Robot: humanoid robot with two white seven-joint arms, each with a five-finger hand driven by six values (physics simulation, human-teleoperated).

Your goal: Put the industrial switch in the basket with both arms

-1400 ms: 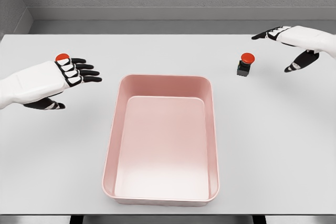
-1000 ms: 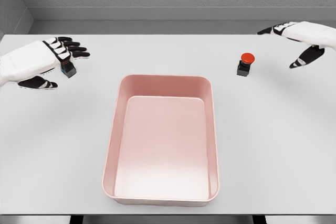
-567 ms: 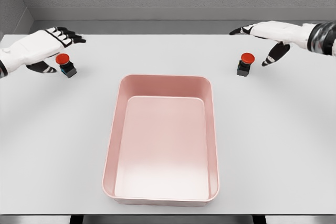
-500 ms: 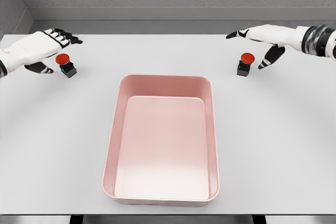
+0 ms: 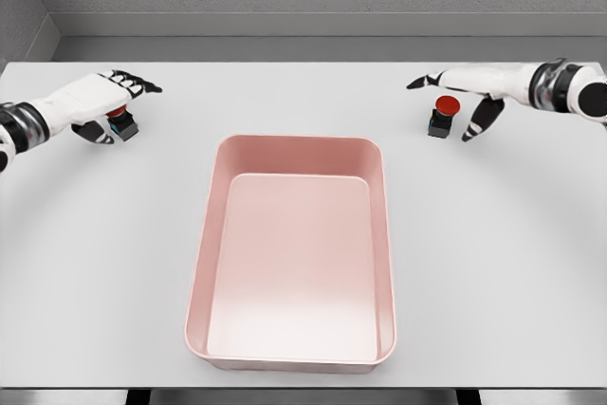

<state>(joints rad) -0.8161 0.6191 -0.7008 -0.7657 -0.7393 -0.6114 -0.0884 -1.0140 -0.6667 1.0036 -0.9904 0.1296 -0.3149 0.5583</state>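
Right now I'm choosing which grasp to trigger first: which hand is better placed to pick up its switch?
Left. The left hand already covers its switch, thumb below it. The right hand is open, with its red-topped switch in plain sight below the fingers. The basket sits between them.

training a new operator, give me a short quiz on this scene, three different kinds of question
1. True or false: the right switch lies inside the basket.
2. Which robot hand partly hides a switch from the camera? A) left robot hand B) right robot hand C) neither
3. Fill in: the basket holds ____ switches.

Key:
1. False. It stands on the table, right of the basket's far end.
2. A. Only part of the left switch shows beneath the hand; the right switch is fully visible.
3. No; its pink floor is bare.
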